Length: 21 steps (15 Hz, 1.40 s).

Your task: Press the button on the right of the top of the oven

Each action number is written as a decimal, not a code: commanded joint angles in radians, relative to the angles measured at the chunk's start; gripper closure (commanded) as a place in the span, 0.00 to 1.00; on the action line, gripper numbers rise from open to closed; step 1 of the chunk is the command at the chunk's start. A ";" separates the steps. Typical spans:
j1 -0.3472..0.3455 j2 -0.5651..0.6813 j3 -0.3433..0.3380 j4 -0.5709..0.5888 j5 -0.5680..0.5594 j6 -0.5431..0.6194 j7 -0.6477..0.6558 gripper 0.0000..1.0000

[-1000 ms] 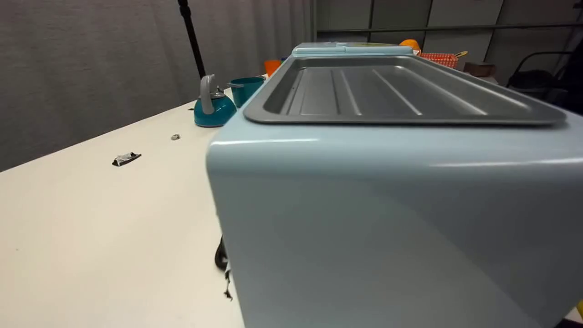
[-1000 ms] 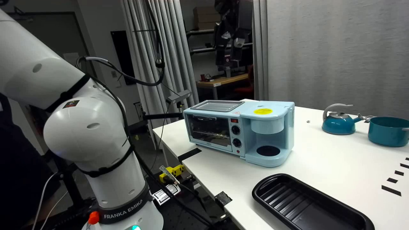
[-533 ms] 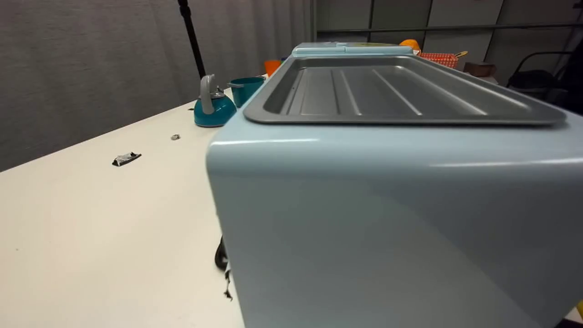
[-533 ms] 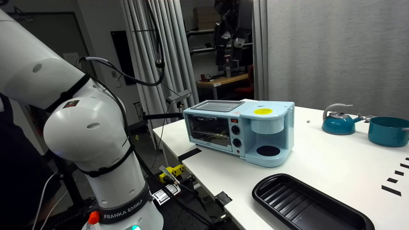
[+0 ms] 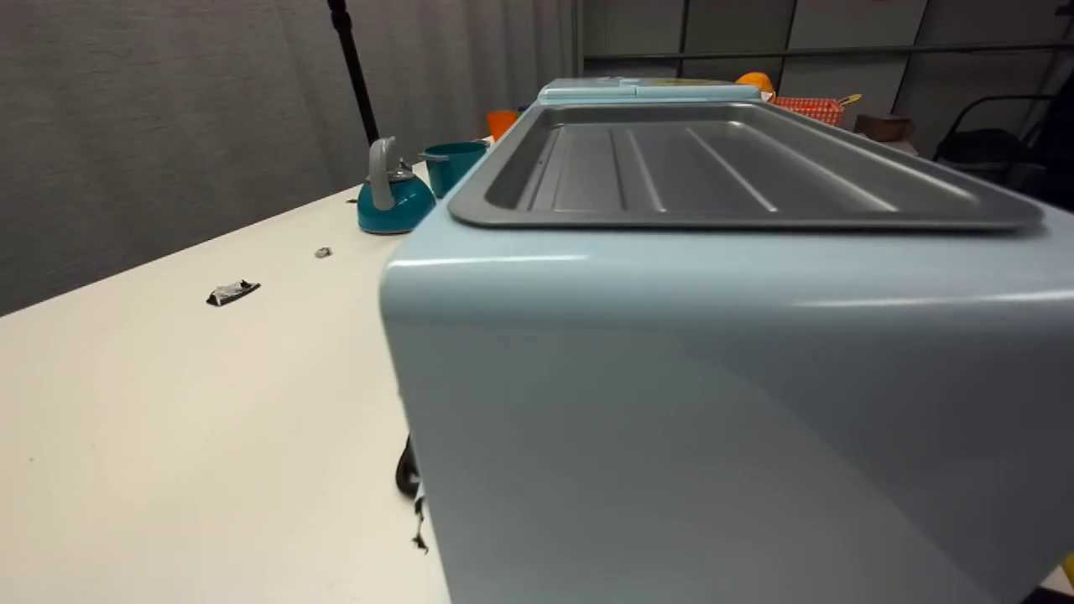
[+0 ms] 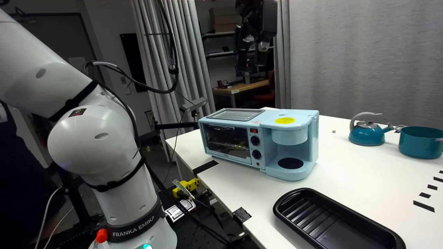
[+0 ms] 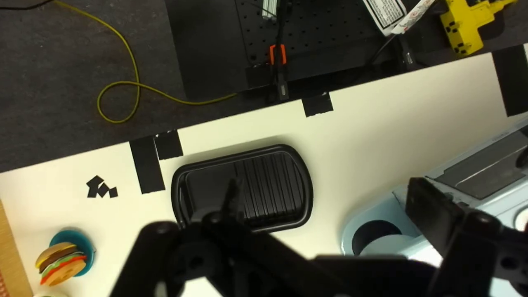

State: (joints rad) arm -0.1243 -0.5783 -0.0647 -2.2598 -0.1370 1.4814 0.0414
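Gripper sits slightly further right in exterior view than moment before; jaws spread wide, nothing between them. Oven, pan, kettle and pot unmoved.

Oven stands upright on table, near pan but apart. Glass door faces table edge on arm's side. Long axis slants left to right there, right end nearer camera. In wrist view, oven at lower right, cut off by frame, axis climbing rightward.
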 commanded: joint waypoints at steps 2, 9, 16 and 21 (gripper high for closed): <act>0.030 0.047 0.001 -0.001 -0.001 0.127 -0.014 0.00; 0.071 0.208 0.045 0.060 0.001 0.274 -0.005 0.00; 0.117 0.320 0.110 0.172 0.012 0.299 0.023 0.00; 0.145 0.368 0.138 0.236 0.026 0.301 0.027 0.00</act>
State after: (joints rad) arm 0.0004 -0.2522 0.0710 -2.0833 -0.1288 1.7865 0.0601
